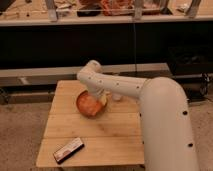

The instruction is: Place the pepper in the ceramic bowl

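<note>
The ceramic bowl [88,105], round with a reddish-brown rim and an orange inside, sits on the wooden table [70,127] near its back middle. My white arm reaches in from the lower right and bends down over the bowl. The gripper [101,98] is at the bowl's right rim, just above or inside it, largely hidden by the wrist. The pepper is not visible as a separate thing; it is either hidden by the gripper or lost against the bowl's orange inside.
A pale translucent cup [117,97] stands just right of the bowl, behind my arm. A flat rectangular object [68,149] with a pale top and dark sides lies near the table's front left edge. A dark shelf unit [60,45] runs behind the table.
</note>
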You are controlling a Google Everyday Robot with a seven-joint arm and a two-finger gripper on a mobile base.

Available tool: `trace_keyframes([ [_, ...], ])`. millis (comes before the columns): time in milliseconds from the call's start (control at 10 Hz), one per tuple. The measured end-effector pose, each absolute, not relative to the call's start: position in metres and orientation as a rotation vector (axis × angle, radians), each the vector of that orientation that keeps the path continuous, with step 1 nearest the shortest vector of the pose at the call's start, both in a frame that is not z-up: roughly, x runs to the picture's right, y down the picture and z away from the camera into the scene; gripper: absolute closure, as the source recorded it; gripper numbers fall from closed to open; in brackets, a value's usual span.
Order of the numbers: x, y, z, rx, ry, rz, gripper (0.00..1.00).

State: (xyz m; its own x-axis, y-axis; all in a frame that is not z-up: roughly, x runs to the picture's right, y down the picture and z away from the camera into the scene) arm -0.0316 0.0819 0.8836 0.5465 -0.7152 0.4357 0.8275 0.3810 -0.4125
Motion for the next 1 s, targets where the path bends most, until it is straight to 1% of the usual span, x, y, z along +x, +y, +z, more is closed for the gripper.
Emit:
trace_keyframes([
  [200, -0.0328, 0.0820, 0.8853, -0.642, -0.199, -0.997, 0.68],
  [400, -0.0375, 0.0825, 0.8861, -0.640, -0.204, -1.009, 0.47],
  [500, -0.0386, 0.0827, 0.8869, -0.640, -0.205, -1.012, 0.39],
  [600, -0.0399, 0.0831, 0.8878, -0.640, -0.206, -1.017, 0.27],
  [700, -0.0405, 0.0833, 0.8882, -0.640, -0.207, -1.019, 0.21],
  [1000, -0.0414, 0.0841, 0.8893, -0.640, -0.208, -1.028, 0.20],
])
